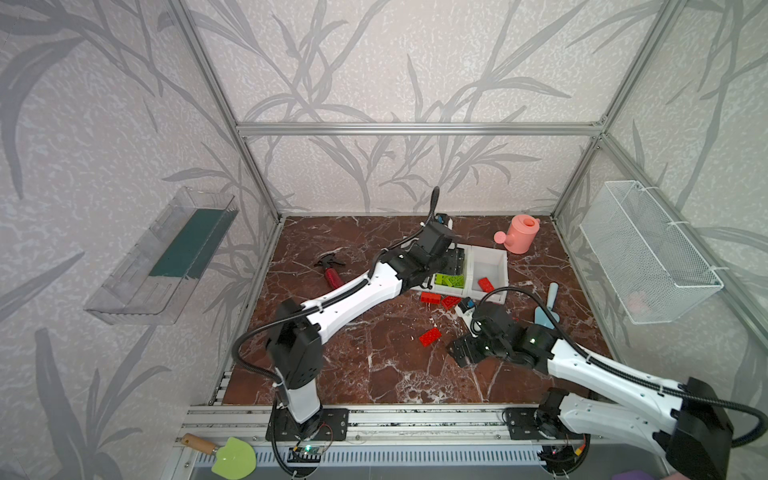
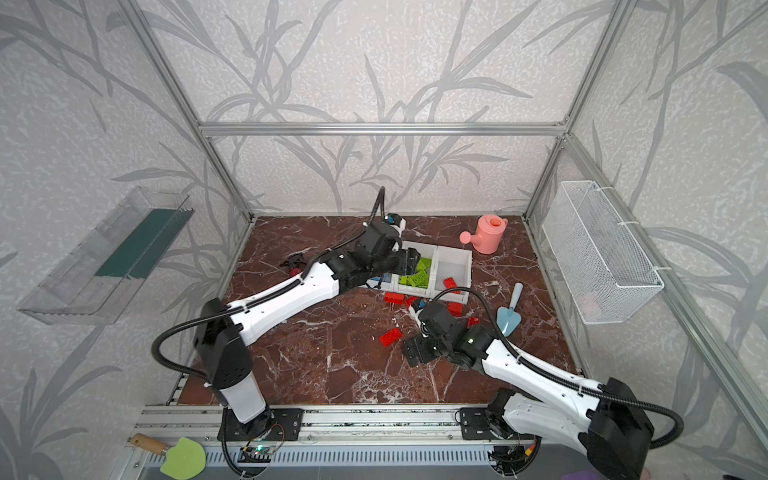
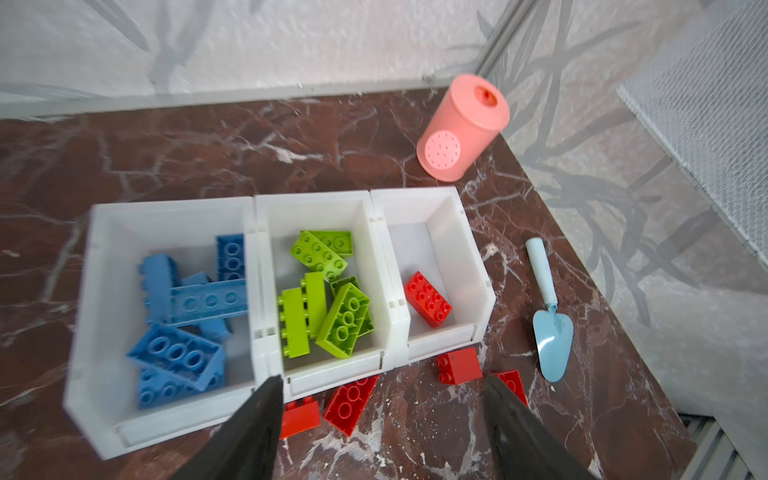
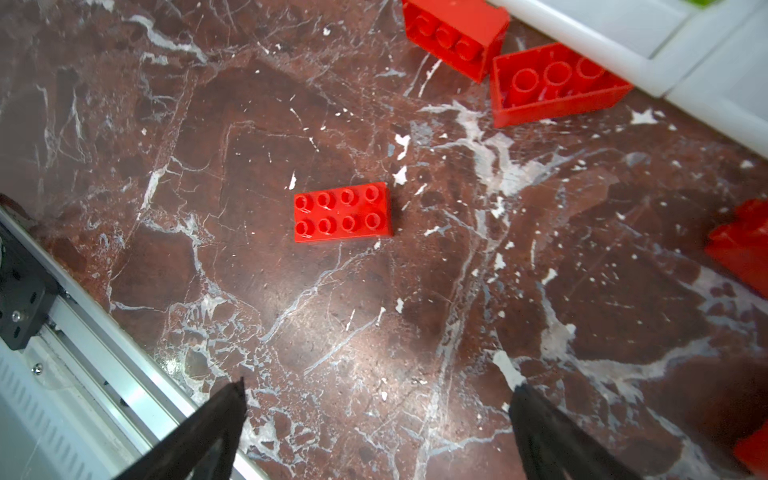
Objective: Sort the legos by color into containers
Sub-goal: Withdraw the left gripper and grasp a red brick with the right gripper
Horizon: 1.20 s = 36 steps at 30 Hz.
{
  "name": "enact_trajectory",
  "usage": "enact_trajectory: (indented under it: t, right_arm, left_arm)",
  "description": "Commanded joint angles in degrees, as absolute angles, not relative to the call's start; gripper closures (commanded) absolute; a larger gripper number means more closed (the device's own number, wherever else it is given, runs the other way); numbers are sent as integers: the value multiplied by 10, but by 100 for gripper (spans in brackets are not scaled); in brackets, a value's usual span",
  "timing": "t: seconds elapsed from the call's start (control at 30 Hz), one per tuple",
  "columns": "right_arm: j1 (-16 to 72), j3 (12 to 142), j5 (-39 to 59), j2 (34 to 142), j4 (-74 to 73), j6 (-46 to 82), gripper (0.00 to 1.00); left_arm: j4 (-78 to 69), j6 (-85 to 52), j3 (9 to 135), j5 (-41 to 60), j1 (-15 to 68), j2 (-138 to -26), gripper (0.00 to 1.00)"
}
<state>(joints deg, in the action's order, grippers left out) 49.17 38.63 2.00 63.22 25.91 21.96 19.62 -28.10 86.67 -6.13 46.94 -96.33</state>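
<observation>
Containers (image 1: 488,252), both top views: white row of three, toward the back of the marble table (image 1: 374,374).
Arms, both top views: left gripper (image 2: 411,261) over the row; right gripper (image 1: 459,352) low, near lone red brick (image 1: 430,336).
Strays, a top view: red legos (image 1: 430,297) loose on the table just in front of the bins.
Left wrist, tool: left gripper (image 3: 382,380) jaws apart, nothing between.
Left wrist, bins: blue bricks (image 3: 187,311) in one end bin, green bricks (image 3: 324,299) in the middle, binned red brick (image 3: 428,299) alone in the other end.
Right wrist, tool: right gripper (image 4: 376,386) jaws wide apart, empty.
Right wrist, target: lone red brick (image 4: 343,212) flat, studs up, ahead of the fingertips, not touching.
Handling: likely light, stiff hard plastic, slick walls; may skid or twist if pinched off-centre.
Hold: across the short width, pads on the two long smooth walls at mid-length, not the studs.
</observation>
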Motion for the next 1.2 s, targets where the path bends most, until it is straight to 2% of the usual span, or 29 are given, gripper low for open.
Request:
enact_trajectory:
  t: [0.0,0.33,0.6,0.83,1.17]
  right_arm:
    - [511,436,-6,688,255,202,1]
    - [522,538,-7,842,262,187,1]
    - [537,585,-17,933,268,192,1]
    - [537,609,-32,994,276,187,1]
    - [538,615,-41,1022,279,182,1]
  left_arm:
    - [170,-302,779,-140,467,-889,21]
    - [201,-341,551,-202,467,-678,7]
    - [241,-368,437,-241,467,-552,7]
    - [249,-386,384,-247,467,-506,6]
    - [249,-396,355,-243,467,-496,7]
